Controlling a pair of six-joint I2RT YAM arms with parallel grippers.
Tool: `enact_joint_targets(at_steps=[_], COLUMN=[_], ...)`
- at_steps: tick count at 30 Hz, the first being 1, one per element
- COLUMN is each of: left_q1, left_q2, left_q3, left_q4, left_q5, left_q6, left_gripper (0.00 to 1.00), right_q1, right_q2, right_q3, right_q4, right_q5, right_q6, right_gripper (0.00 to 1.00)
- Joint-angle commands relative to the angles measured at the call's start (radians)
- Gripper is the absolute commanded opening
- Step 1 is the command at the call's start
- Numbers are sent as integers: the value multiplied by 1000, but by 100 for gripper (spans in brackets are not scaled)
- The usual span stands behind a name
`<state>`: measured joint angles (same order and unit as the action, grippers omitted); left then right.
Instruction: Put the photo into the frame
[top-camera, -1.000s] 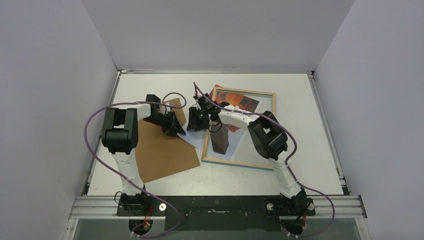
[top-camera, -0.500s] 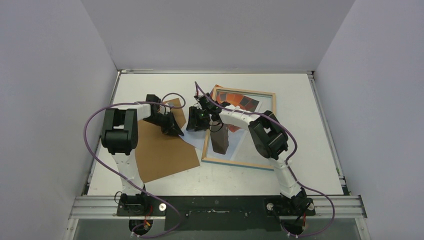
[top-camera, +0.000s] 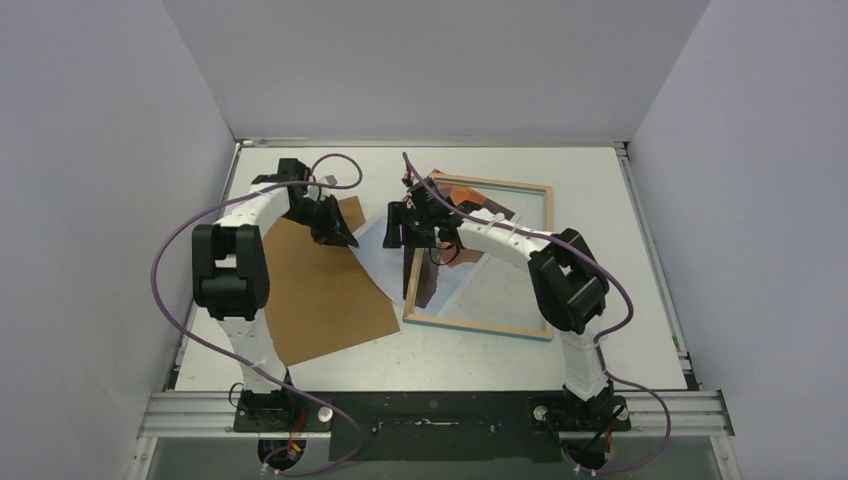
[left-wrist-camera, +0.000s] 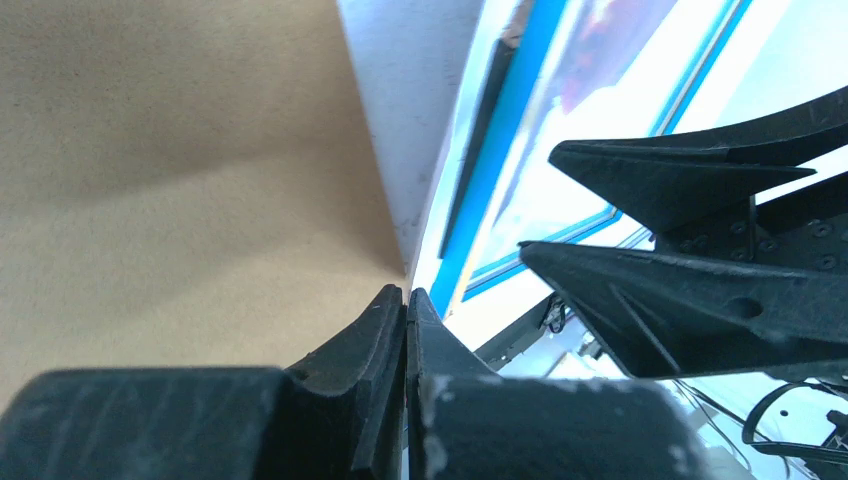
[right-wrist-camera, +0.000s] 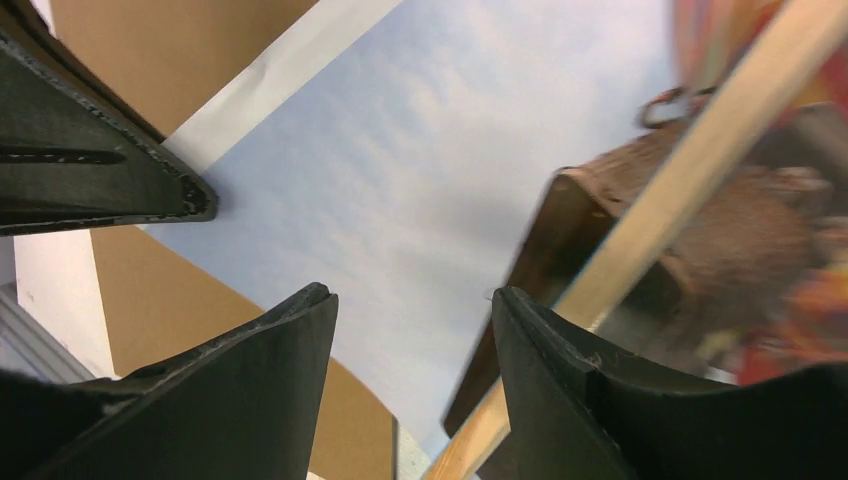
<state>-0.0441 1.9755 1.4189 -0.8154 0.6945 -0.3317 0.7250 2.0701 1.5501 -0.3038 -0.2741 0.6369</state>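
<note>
The photo (top-camera: 385, 250) lies with its blue sky sticking out left of the frame (top-camera: 478, 325). Its basket end runs under the frame's left wooden rail (right-wrist-camera: 700, 140). My left gripper (top-camera: 345, 238) is shut on the photo's left corner, where the white paper (left-wrist-camera: 400, 120) tapers down into the closed tips (left-wrist-camera: 407, 293). The frame's turquoise edge (left-wrist-camera: 495, 170) shows beyond them. My right gripper (top-camera: 398, 235) hovers open over the sky part (right-wrist-camera: 420, 150). Nothing sits between its fingers (right-wrist-camera: 410, 292), and the right finger stands beside the rail.
A plain brown backing board (top-camera: 320, 300) lies left of the frame, partly beneath the photo and under my left gripper. Grey walls close the white table (top-camera: 620, 250) on three sides. Purple cables loop over both arms.
My left gripper closed on the photo's corner and rose with it. Less of the balloon shows inside the frame. My right gripper opened wider and shifted slightly back.
</note>
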Motion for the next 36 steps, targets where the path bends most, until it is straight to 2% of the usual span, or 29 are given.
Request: enact_joint_targets(at_steps=[1,6,13,20,23,28,32,36], left_q1=[7,7,23,79,82,77,66,61], left_q2=[-143,-209,-249,-294,-321,-408,-473,-520], left_q3=[103,196,318,375,399,343,300,309], left_q4=[-88,-158,-281,-318,-305,-222,-140,-80], left_q5=[-58,-136,-174,-194,-178,-170,-186,-218], left_q6=[37,73,98,61,81,173,237,285], left_gripper=[0,0,0,0,0,0,0,0], right_q1=[-26,-52,-70,-32,-33,-45,-73,-73], right_q2=[-143,-204,-288,-350,-333,-216,-125,-111], right_q3=[-32,-50,-41,-38,20,262,438,499], right_q4=[15,8,7,27,-17,-281,-459,-461], right_q5=[152,210,250,262,307,383,319,282], right_q6=[-50,-67,-151,-234,-177,27,185,272], right_gripper=[60,60,61,72,76,78,76,76])
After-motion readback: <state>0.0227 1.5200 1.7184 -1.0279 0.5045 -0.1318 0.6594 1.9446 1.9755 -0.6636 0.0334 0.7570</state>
